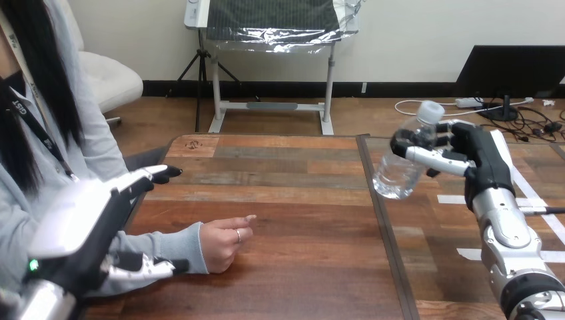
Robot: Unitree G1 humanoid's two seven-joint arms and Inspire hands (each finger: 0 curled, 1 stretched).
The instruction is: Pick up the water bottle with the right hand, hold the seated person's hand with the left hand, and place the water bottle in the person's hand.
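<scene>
Robot's left hand (86, 223) hangs open at lower left, fingers spread, holding nothing. At its three o'clock the person's hand (225, 243) rests on the table (300, 200). From there, at two o'clock, the right hand (476, 160) grips the raised water bottle (396, 177), cap tilted toward one o'clock.

Giving open passage across the middle of the brown wooden-plank desk (306, 200), between the person's curled hand (225, 241) resting at left and the clear plastic white-capped water bottle (402, 160) held aloft at right. Crowding the left edge: white-shelled left robot hand (93, 220).
</scene>
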